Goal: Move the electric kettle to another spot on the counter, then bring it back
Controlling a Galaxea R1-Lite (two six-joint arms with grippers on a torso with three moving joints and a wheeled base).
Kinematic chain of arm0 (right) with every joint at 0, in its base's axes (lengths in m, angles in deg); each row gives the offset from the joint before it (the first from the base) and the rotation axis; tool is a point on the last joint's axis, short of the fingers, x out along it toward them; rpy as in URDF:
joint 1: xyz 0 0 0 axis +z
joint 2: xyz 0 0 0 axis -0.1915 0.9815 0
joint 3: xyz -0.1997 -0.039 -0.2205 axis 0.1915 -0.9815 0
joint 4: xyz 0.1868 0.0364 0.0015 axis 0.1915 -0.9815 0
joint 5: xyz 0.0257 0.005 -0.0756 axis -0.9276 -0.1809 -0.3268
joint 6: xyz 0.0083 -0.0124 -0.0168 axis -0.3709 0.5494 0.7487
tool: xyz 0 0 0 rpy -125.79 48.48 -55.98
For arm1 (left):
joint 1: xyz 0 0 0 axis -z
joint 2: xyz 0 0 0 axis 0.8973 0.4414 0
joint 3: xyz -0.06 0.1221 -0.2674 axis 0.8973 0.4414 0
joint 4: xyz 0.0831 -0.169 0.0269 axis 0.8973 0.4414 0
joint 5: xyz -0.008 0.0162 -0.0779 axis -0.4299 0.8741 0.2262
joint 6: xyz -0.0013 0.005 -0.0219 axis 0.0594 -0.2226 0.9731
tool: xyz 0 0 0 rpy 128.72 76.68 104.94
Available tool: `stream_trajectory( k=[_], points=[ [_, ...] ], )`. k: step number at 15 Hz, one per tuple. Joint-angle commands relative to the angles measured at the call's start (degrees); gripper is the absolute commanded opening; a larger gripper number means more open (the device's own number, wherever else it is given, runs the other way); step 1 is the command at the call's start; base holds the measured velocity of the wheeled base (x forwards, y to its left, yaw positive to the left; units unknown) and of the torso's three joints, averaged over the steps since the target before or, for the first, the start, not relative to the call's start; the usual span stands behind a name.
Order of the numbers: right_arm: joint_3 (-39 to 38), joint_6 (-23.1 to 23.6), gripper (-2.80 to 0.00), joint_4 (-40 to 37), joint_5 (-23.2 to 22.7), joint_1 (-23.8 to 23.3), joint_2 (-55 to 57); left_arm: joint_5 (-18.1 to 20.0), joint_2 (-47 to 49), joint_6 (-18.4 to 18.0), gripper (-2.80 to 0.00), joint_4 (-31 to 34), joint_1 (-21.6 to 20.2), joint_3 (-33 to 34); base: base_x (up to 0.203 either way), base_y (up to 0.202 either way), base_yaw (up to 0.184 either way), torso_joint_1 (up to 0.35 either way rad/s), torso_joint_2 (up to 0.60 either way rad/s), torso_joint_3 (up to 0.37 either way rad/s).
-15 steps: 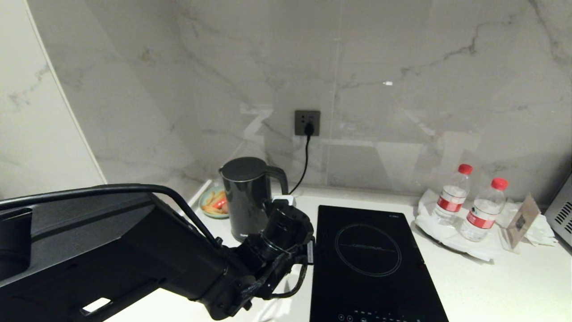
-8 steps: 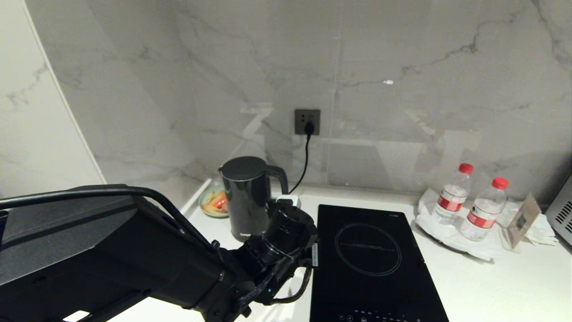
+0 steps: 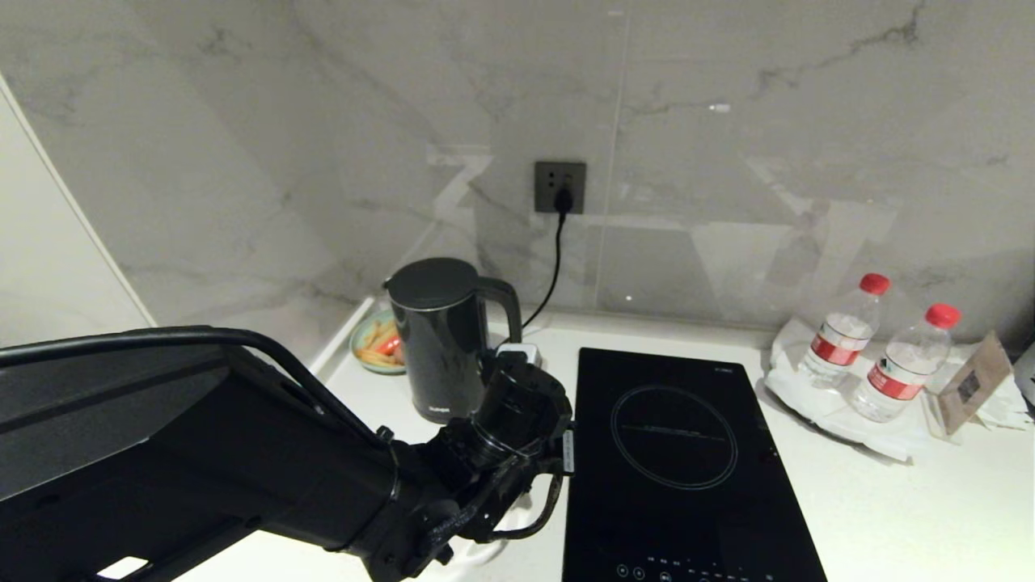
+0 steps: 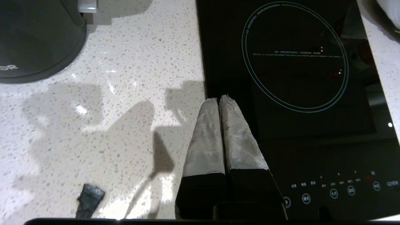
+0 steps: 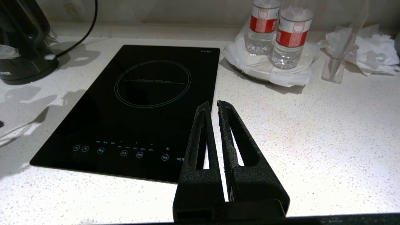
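Observation:
The electric kettle (image 3: 441, 339), tall and glossy black with a loop handle, stands on the white speckled counter (image 3: 889, 501) near the back left corner. Its base also shows in the left wrist view (image 4: 34, 40) and the right wrist view (image 5: 22, 40). My left arm's wrist (image 3: 517, 408) hovers just in front and to the right of the kettle, apart from it. My left gripper (image 4: 218, 99) is shut and empty, over the seam between counter and cooktop. My right gripper (image 5: 212, 104) is shut with nothing in it, above the counter by the cooktop's right edge.
A black glass cooktop (image 3: 679, 453) lies right of the kettle. A cord runs from the wall socket (image 3: 558, 187) to a white plug (image 3: 517, 352). A snack dish (image 3: 376, 347) sits behind the kettle. Two water bottles (image 3: 845, 331) and a card stand (image 3: 970, 380) are at the right.
The whole head picture has shifted, so the camera has moved. My left arm stays beside the kettle with its gripper shut. The kettle has not moved.

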Motion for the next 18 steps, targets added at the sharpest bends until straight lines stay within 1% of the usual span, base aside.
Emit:
stream_trajectory(
  k=[1,4,7,10,11,13,18],
  points=[
    [0.0,0.0,-2.80,0.0,0.1,0.0,0.1,-0.1,0.1,0.1,-2.80,-0.4,0.1,0.0,0.000,0.000,0.000,0.007,0.00,-0.193],
    [0.0,0.0,-2.80,0.0,0.0,0.0,0.0,-0.2,0.1,-0.1,-2.80,-0.7,0.0,0.5,0.000,0.000,0.000,0.004,0.00,-0.090],
    [0.0,0.0,-2.80,0.0,0.0,0.0,0.0,-0.4,0.0,-0.5,-2.80,-0.7,0.6,0.5,0.000,0.000,0.000,0.000,0.00,0.000],
    [0.0,0.0,-2.80,0.0,0.0,0.0,0.1,-0.6,0.4,-1.1,-2.80,-0.2,1.3,-1.4,0.000,0.000,0.000,0.000,0.00,0.000],
    [0.0,0.0,-2.80,0.0,0.0,0.0,0.1,-1.0,-0.2,-1.1,-2.80,-0.1,2.0,-1.3,0.000,0.000,0.000,0.000,0.00,0.000],
    [0.0,0.0,-2.80,0.0,0.0,0.0,0.0,-3.2,-0.9,-1.4,-2.80,-0.1,2.3,-0.2,0.000,0.000,0.000,0.000,0.00,0.000],
    [0.0,0.0,-2.80,0.0,0.0,0.0,0.0,-3.3,-0.7,-1.4,-2.80,-0.1,2.3,-1.6,0.000,0.000,0.000,0.000,0.00,0.000]
  ],
)
